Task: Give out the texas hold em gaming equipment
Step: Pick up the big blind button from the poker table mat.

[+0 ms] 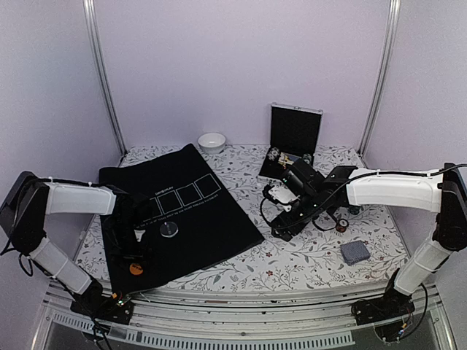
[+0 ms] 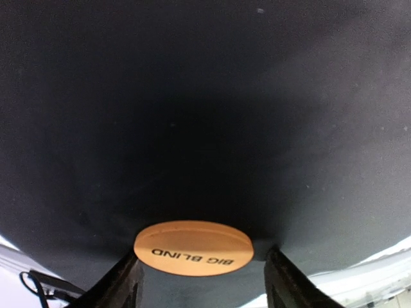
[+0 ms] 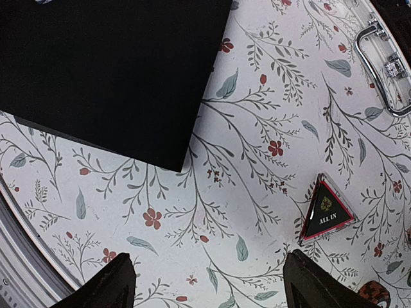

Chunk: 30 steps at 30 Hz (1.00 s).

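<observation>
Left pincer (image 2: 200, 262): jaws partly apart, nothing held. The orange disc (image 2: 192, 248) lies flat on the black mat (image 2: 205, 115), between the two fingers at their tips.
- Toward the right of the wrist view, a narrow gap shows between disc and finger.
- On the other side the finger (image 2: 125, 281) stands at the disc's rim; I cannot tell whether it touches.
- Disc print, black capitals: "BIG BLIND".
- Top view: the disc sits near the mat's near edge. The grey button (image 1: 168, 230) lies farther in on the mat, apart from it.

Right pincer (image 3: 207, 260): jaws wide, empty, over the flowered counter (image 3: 257, 128) just off the mat's corner.
- The marker (image 3: 326, 210), a black triangle edged in red, lies flat on the counter. It is just outside the fingertip (image 3: 308, 276) at the right of the wrist view, not between the jaws.
- Marker print, white capitals: "ALL IN", under a small emblem.

Other items, top view:
- The cards (image 1: 355, 252) sit in a stack on the counter near the right arm, well apart from its pincer.
- The chips (image 1: 341, 224) lie beside the right forearm.
- The mat carries a row of white boxes and a line of white print too small to read.
- The case (image 1: 294, 135) stands open at the back, and the bowl (image 1: 211, 142) sits by the mat's far corner.
</observation>
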{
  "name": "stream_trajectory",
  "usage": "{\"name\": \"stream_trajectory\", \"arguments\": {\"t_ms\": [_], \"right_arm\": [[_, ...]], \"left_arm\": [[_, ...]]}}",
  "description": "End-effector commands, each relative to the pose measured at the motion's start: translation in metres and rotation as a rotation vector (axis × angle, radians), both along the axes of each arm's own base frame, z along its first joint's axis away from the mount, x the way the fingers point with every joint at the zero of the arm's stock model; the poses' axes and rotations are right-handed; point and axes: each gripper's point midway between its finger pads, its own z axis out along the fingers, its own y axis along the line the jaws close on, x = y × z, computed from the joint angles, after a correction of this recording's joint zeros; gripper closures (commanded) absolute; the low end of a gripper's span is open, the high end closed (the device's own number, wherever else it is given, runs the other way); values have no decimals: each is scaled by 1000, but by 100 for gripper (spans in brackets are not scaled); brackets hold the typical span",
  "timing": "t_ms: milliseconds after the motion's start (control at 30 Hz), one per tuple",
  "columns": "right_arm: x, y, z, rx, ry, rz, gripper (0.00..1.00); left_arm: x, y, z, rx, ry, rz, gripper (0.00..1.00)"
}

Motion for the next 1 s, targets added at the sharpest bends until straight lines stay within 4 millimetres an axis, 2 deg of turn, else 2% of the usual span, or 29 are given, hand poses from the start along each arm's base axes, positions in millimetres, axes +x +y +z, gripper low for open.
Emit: {"name": "stream_trajectory", "arguments": {"t_ms": [0,133,233,333,467,767,967], "right_arm": [[0,0,0,12,-3,9,18],[0,-1,-2,4,-2,9,18],[1,-1,-3,-2,-2,7,18],[2,-2,-3,0,-2,5,18],[2,-4,-2,-2,-3,-1,18],[3,-5,-1,5,-2,-3,18],[3,-5,-2,3,2,-3,18]], "left_arm": [[13,-5,3,-35,-53,-10,37],[22,-4,6,-41,-85,-1,38],[27,0,6,-31,-93,9,31],[28,2,5,-26,-89,6,33],[23,-1,5,-49,-70,4,36],[6,-2,9,-40,-16,-6,32],[3,2,6,0,0,-10,40]]}}
